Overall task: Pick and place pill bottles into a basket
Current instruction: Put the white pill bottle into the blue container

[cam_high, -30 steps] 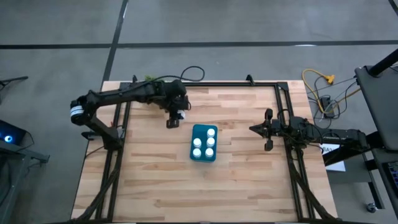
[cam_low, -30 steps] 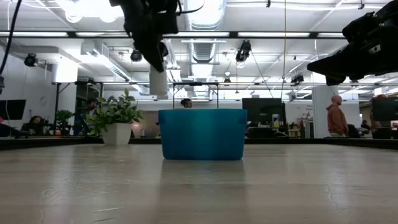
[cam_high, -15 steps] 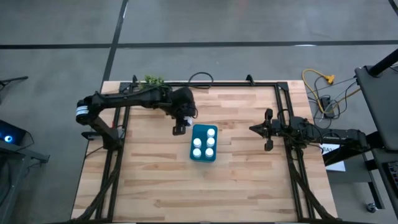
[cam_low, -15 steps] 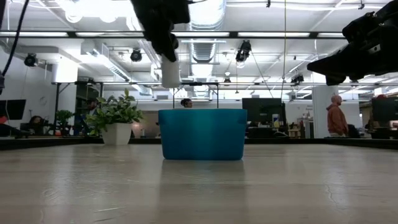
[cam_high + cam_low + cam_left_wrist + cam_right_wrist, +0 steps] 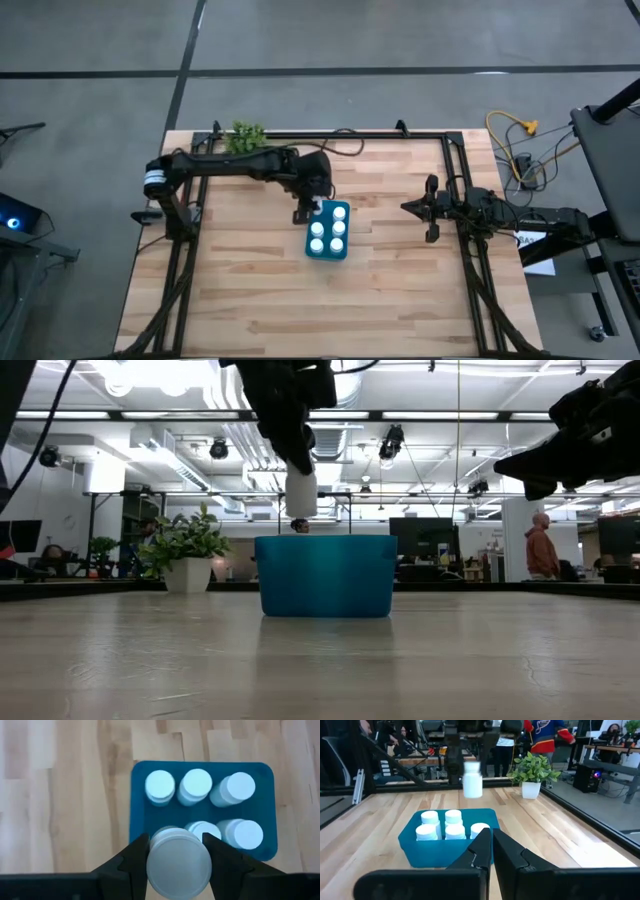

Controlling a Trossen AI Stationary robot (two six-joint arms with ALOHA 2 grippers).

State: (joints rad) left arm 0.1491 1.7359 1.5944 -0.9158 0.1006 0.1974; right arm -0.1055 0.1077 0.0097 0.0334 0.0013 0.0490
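One pill bottle [image 5: 301, 494] held in left end effector [image 5: 177, 851] above basket [image 5: 325, 575].

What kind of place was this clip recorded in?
Most likely an open-plan robotics lab or workshop. The low view shows exposed ceiling ducts and hanging lights, with monitors and desks behind the wooden table. A person stands in the background, and a potted plant sits at the table's edge.

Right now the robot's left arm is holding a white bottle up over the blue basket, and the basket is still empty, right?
Not quite. The left gripper does hold a pill bottle above the basket, but the basket is not empty: the left wrist view shows five bottles already standing inside it.
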